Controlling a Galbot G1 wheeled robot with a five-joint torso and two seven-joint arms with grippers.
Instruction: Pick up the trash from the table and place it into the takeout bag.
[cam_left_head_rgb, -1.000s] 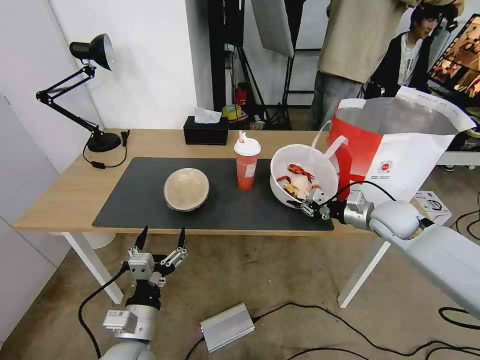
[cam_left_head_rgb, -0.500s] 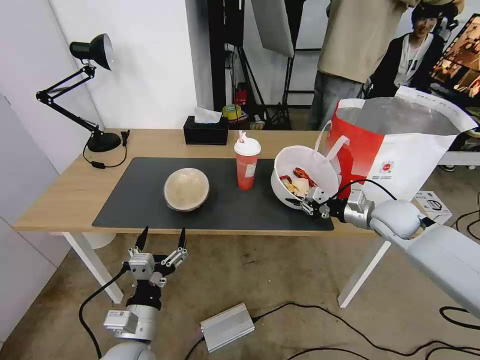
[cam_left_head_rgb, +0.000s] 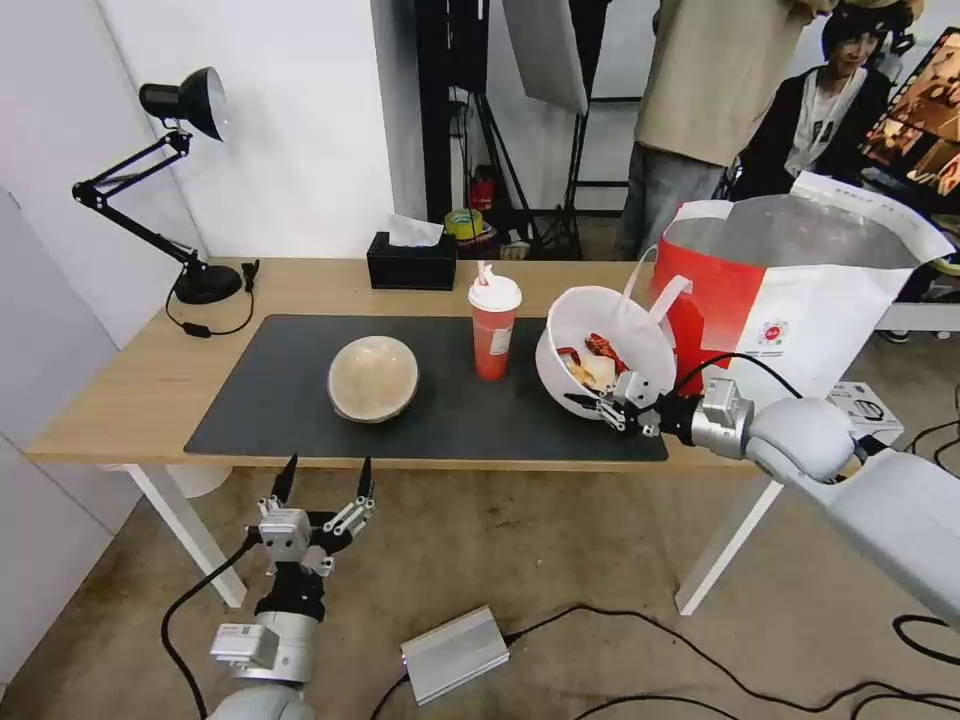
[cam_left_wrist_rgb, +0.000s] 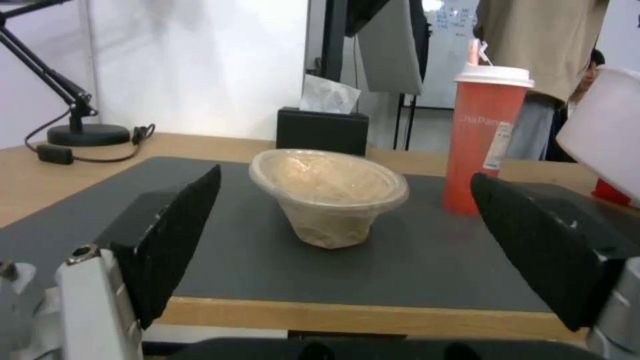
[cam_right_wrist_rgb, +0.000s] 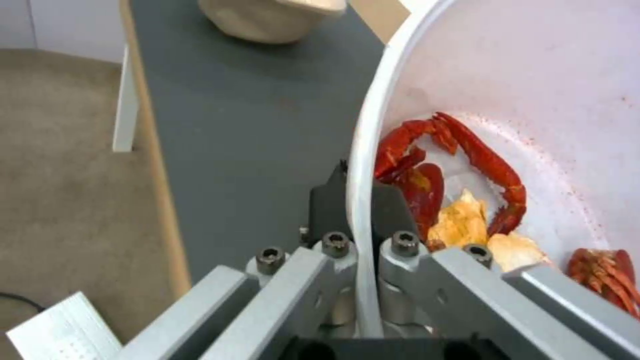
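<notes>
Clamped on the near rim of the white bowl (cam_left_head_rgb: 607, 345), the right gripper (cam_left_head_rgb: 612, 410) reaches in from the right with its arm stretched level over the table (cam_left_head_rgb: 130, 390) edge; the bowl tilts, lifted off the grey mat (cam_left_head_rgb: 300, 400), red scraps (cam_right_wrist_rgb: 427, 165) pooled inside. Just behind it stands the takeout bag (cam_left_head_rgb: 790, 290), mouth open. The red cup (cam_left_head_rgb: 493, 322) and beige bowl (cam_left_head_rgb: 372, 378) sit on the mat. In front of the table's near edge, the left gripper (cam_left_head_rgb: 322, 478) points level, fingers spread wide.
</notes>
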